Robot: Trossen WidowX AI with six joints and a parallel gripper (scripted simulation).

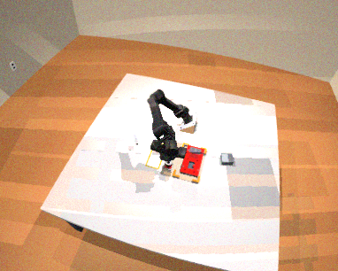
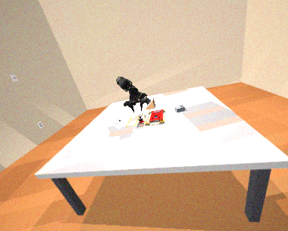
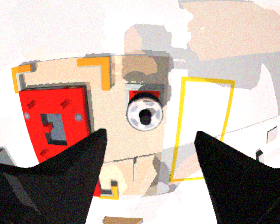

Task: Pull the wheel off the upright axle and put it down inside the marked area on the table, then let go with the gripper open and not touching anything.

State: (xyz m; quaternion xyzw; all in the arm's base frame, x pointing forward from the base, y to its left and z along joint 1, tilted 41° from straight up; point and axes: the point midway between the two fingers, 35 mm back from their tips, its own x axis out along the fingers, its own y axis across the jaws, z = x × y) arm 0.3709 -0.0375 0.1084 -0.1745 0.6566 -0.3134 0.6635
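In the top view the black arm [image 1: 158, 120] rises from its base near the middle of the white table [image 1: 236, 208], bends over at an elbow in the upper centre of the frame, and folds back down so that the wrist points at the table just below centre. The gripper [image 1: 166, 160] hangs over the tan board [image 1: 186, 176], its fingers spread partway with nothing between them; in the wrist view the two dark fingertips fill the lower corners of the frame with a wide gap between them.

Through that gap, slightly above the frame's centre, sits the wheel [image 3: 144, 112], white with a dark hub, seen end-on and on its upright axle on the board. Just right of it lies the yellow-outlined marked area [image 3: 203, 125] on the table. At the left edge of the wrist view the red block [image 3: 54, 123] rests on the same board. In the top view a small grey box [image 1: 227, 158] lies well apart at centre right.
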